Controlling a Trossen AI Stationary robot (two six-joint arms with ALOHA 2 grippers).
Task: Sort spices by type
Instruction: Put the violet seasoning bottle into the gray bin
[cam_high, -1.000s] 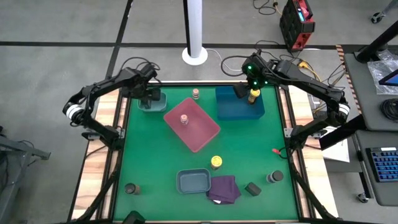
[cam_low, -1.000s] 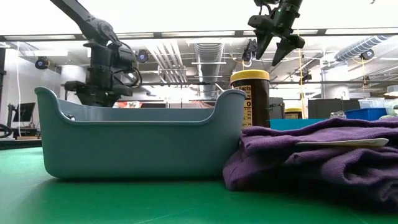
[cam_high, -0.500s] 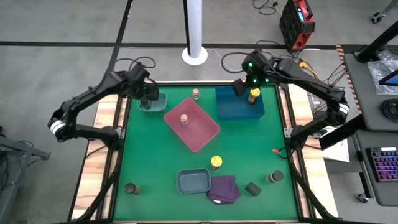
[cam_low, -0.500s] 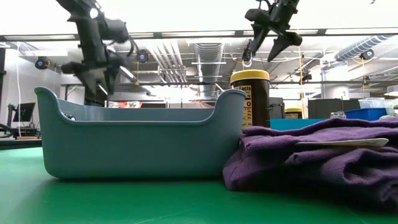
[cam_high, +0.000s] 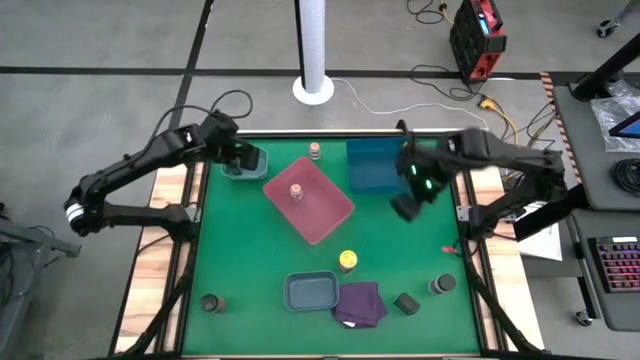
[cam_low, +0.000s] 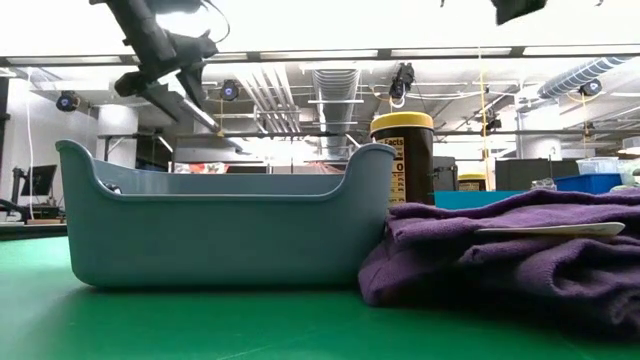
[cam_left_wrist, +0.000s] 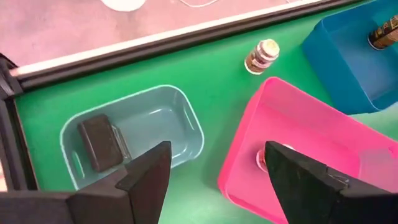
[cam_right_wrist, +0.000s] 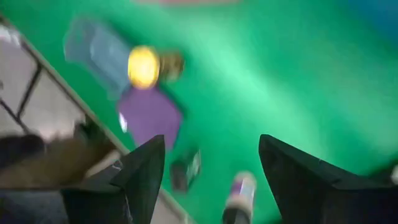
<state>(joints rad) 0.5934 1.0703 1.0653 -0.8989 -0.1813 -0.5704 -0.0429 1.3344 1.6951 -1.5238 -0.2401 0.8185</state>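
On the green counter (cam_high: 240, 250), the left claw (cam_high: 243, 158) hangs released over the teal tray (cam_high: 258, 160) at 11 o'clock; a dark block (cam_left_wrist: 99, 142) lies in that tray. The right claw (cam_high: 408, 205) hovers released at 2 o'clock, beside the blue tray (cam_high: 372, 168), which holds a yellow-capped jar (cam_left_wrist: 384, 32). One pink-capped jar (cam_high: 296, 191) stands in the pink tray (cam_high: 320, 215), another (cam_high: 315, 150) just outside it at 12. A yellow jar (cam_high: 347, 261) stands near the grey tray (cam_high: 310, 292) and purple cloth (cam_high: 359, 302) at 6.
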